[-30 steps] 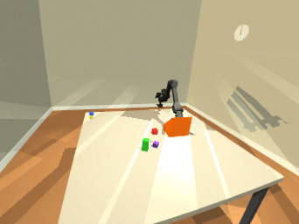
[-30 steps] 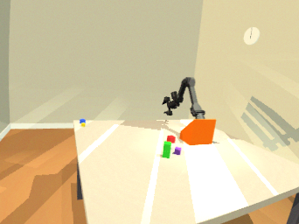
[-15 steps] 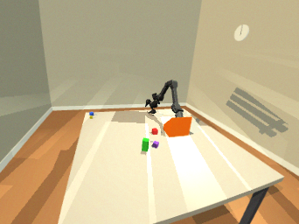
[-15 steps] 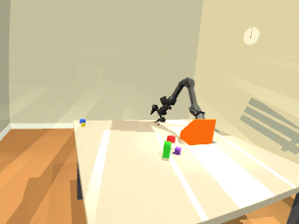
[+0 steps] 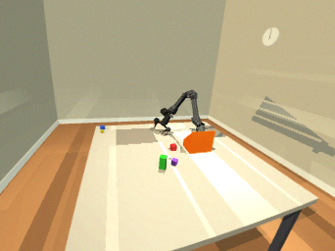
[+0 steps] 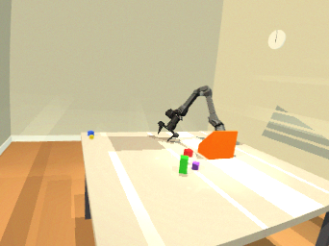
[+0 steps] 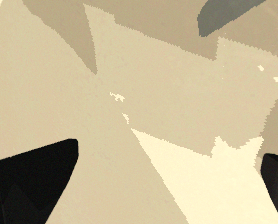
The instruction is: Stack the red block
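Open gripper hangs over the table, red block outside its jaws

The gripper (image 5: 161,125) (image 6: 165,132) has its jaws wide apart with nothing between them. The red block (image 5: 173,147) (image 6: 189,152) lies outside the jaws, on the table (image 5: 137,193) (image 6: 159,199), on the camera's side of them and a little to the right in the top and exterior views. Beyond it from the jaws stands the green tower (image 5: 163,162) (image 6: 184,164), with a small purple block (image 5: 174,162) (image 6: 195,165) just beside it. The orange panel (image 5: 200,142) (image 6: 219,145) stands to the right of the jaws in both room views, near the red block.

The black arm (image 5: 188,96) (image 6: 204,91) rises from behind the panel, bends sharply at a high elbow and slopes down to the gripper, whose fingers point downward at a slant. The wrist view shows tabletop and shadow between the fingertips, no red block.

The red block sits flat, but looks about as wide as tall, so no long axis can be told. The tower's long axis is upright.
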